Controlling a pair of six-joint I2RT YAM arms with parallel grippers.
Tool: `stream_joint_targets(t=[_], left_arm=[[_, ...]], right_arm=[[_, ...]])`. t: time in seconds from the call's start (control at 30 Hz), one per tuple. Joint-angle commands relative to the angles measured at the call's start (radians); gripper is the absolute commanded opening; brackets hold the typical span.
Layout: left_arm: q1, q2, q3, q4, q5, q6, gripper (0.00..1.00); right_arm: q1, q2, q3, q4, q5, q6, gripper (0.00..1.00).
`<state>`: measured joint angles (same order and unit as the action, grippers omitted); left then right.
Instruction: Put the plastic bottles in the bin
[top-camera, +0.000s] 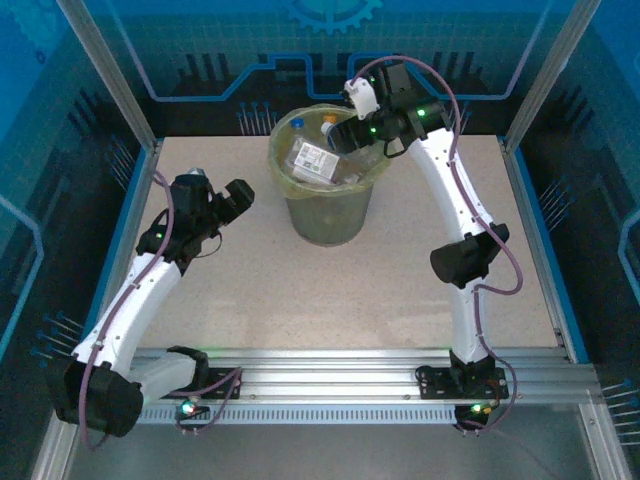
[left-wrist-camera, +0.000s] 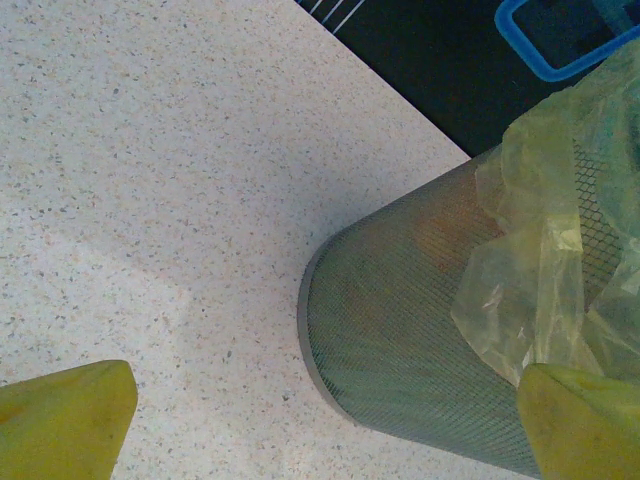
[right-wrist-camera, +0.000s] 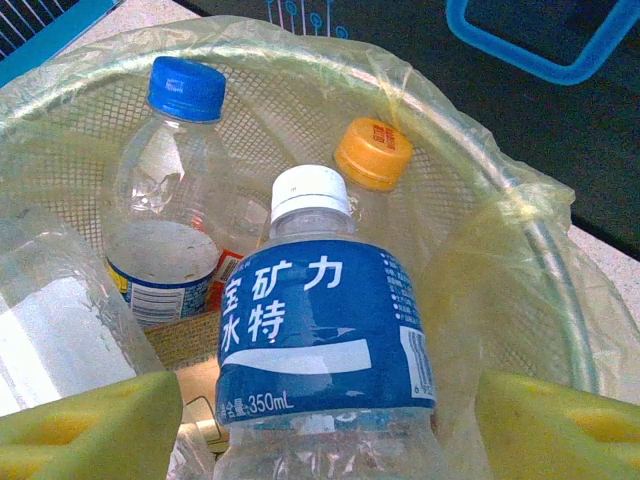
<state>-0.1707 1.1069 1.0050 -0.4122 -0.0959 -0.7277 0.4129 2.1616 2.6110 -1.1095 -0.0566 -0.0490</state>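
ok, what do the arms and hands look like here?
The left arm and right arm match: white tubular links, black joint housings, a purple cable trailing along each, small green lights. The left hand and right hand are black, with yellow-green wedge-shaped pads.

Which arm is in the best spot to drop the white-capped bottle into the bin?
Probably the right. Its claw hangs over the bin with that bottle between its open fingers. The left claw is open beside the bin, over the table.

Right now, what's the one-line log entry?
right gripper: open above bin | blue-label bottle: between its fingers, in bin | left gripper: open, empty, beside bin
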Motion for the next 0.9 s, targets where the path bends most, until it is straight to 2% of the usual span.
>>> stream_joint_targets(t=[0.0, 0.17, 0.3, 0.5, 0.67, 0.87], left_arm=[[0.010, 0.005, 0.024, 0.004, 0.016, 0.006, 0.99], [0.010, -0.008, 0.030, -0.013, -0.016, 0.030, 0.99], [0.010, -0.038, 0.016, -0.006, -0.049, 0.062, 0.99], [0.011, -0.115, -0.038, 0.024, -0.114, 0.123, 0.99], [0.013, -0.199, -0.121, 0.086, -0.155, 0.200, 0.99], [0.013, -0.292, -0.243, 0.176, -0.223, 0.286, 0.99]], right_arm=[[-0.011, -0.069, 0.028, -0.022, -0.013, 0.020, 0.80], [-0.011, -0.165, -0.011, -0.028, 0.055, 0.048, 0.92], [-0.012, -0.304, -0.162, 0.003, 0.128, 0.088, 1.00], [-0.013, -0.614, -0.610, 0.145, 0.306, 0.178, 1.00], [-0.023, -0.872, -0.979, 0.288, 0.403, 0.226, 1.00], [-0.040, -1.034, -1.249, 0.334, 0.570, 0.267, 1.00]])
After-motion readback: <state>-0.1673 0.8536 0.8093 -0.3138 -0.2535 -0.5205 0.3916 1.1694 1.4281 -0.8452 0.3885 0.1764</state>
